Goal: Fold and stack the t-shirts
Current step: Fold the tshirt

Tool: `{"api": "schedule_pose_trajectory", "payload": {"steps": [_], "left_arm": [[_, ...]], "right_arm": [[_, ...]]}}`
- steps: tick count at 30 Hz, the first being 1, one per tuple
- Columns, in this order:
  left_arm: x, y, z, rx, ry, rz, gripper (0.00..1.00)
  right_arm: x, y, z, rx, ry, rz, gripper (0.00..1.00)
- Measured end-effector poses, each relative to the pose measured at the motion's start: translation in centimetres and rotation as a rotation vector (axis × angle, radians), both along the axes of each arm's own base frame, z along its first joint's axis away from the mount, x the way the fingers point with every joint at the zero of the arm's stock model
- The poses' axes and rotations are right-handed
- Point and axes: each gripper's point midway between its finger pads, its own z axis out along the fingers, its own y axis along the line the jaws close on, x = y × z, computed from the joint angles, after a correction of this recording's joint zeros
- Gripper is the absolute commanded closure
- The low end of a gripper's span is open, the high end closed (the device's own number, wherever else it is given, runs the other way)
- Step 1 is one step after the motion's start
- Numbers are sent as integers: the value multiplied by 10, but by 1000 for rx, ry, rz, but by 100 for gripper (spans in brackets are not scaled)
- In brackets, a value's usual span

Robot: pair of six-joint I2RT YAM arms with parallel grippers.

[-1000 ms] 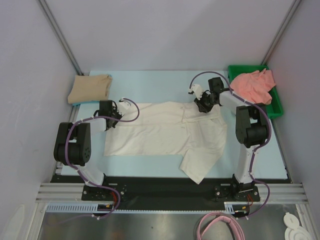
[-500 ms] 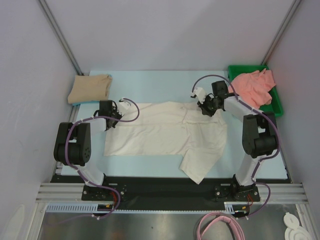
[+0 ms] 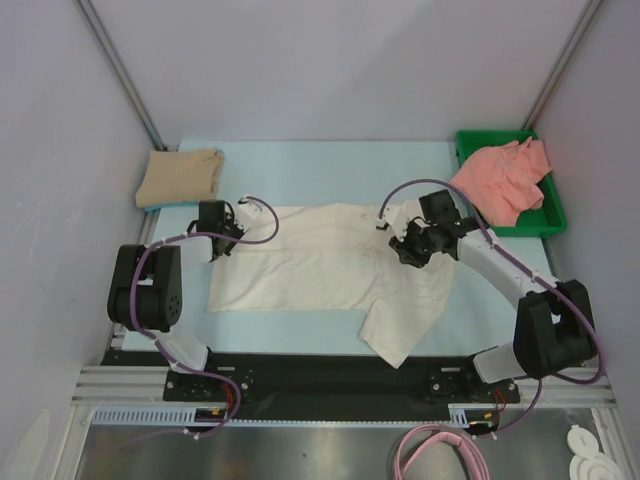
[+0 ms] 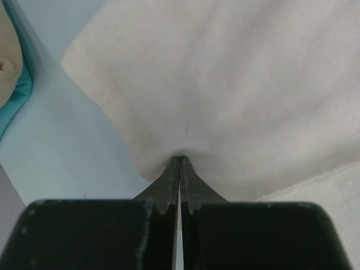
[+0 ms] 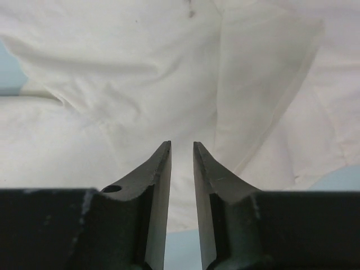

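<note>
A cream-white t-shirt [image 3: 330, 265] lies spread across the middle of the blue table, one sleeve hanging towards the near edge. At its left edge my left gripper [image 3: 222, 235] is shut on a pinch of the cloth; in the left wrist view the hem [image 4: 236, 84] bunches at the closed fingertips [image 4: 180, 159]. My right gripper [image 3: 408, 245] hovers over the shirt's right shoulder area. Its jaws stand slightly apart [image 5: 181, 145] with only the cream cloth [image 5: 140, 67] below and nothing between them. A folded tan t-shirt [image 3: 180, 177] rests at the back left. The salmon-pink t-shirt [image 3: 505, 178] lies crumpled in the tray.
The green tray [image 3: 480, 138] sits at the back right corner. The tan shirt's edge [image 4: 8, 62] shows at the left of the left wrist view. Grey walls close in both sides. A metal rail [image 3: 340, 385] and a pink cable [image 3: 440, 450] run along the near edge.
My right arm has swung from the shirt's back collar edge towards the near side and now hovers over the shoulder area. The left gripper has held still on the hem.
</note>
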Motion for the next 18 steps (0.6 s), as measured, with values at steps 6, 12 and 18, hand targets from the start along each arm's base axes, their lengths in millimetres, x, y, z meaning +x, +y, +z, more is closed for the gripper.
{"api": "schedule_pose_trajectory", "payload": {"steps": [6, 12, 18], "left_arm": [[0, 0, 0, 0, 0, 0, 99], [0, 0, 0, 0, 0, 0, 99], [0, 0, 0, 0, 0, 0, 99]], "right_arm": [[9, -3, 38, 55, -131, -41, 70], [61, -12, 34, 96, -103, -134, 62], [126, -4, 8, 167, 31, -154, 53]]}}
